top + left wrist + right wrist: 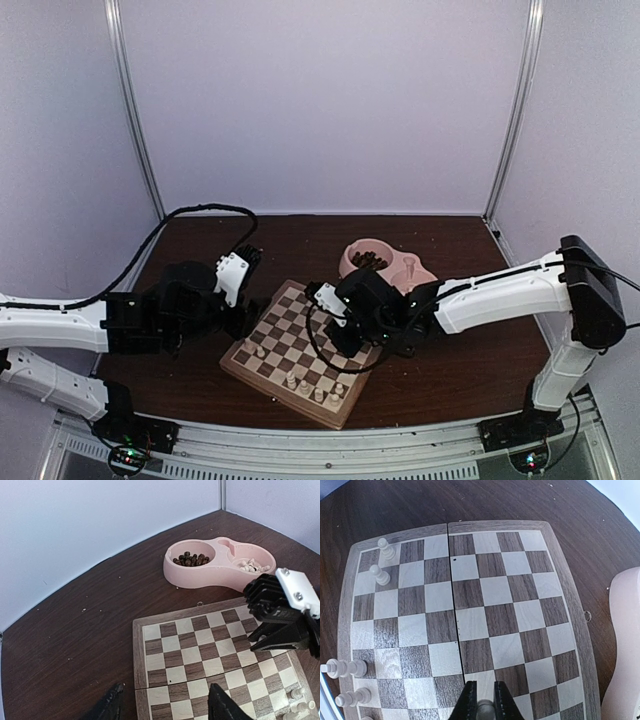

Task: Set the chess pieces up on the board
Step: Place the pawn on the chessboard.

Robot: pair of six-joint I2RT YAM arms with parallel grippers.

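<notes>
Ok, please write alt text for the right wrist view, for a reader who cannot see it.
The right gripper, shut on a pale chess piece, hangs over the board. Other pale pieces sit along its left side; a pink bowl shows at right.

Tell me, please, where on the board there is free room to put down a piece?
The middle squares of the board are bare, from the centre seam across to the side facing the pink bowl. Crowded: the opposite edge, where cream pieces stand. The right gripper holds another cream piece.
</notes>
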